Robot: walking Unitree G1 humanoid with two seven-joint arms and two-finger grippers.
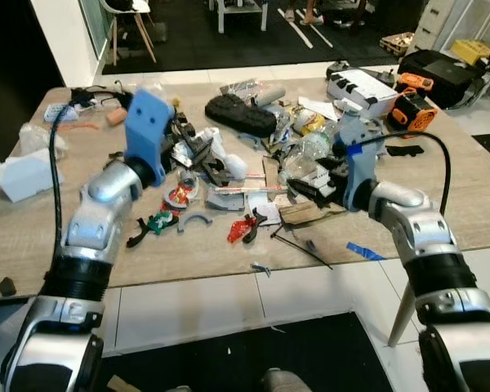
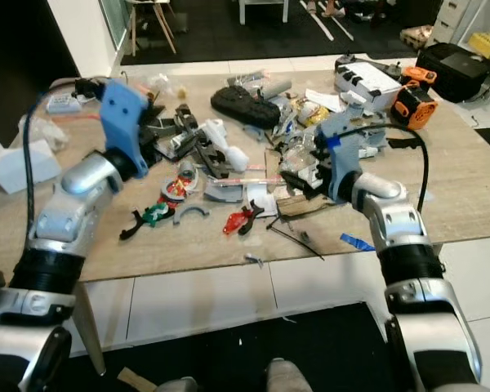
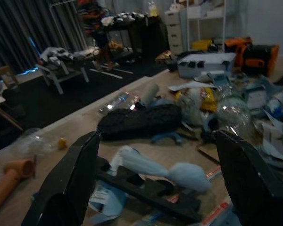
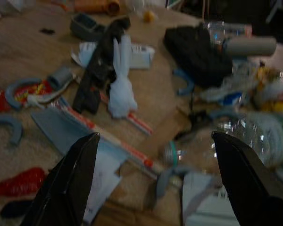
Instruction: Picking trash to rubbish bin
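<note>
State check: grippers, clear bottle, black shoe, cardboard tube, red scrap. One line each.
Left gripper: open, empty, above the table.
Right gripper: open, empty, over the pile.
Clear bottle: lying on its side, crumpled.
Black shoe: lying on the table, untouched.
Cardboard tube: lying flat.
Red scrap: loose on the table near its front edge.

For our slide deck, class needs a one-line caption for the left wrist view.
Open left gripper hovers over a cluttered table, facing a black shoe and a crushed clear bottle.
</note>
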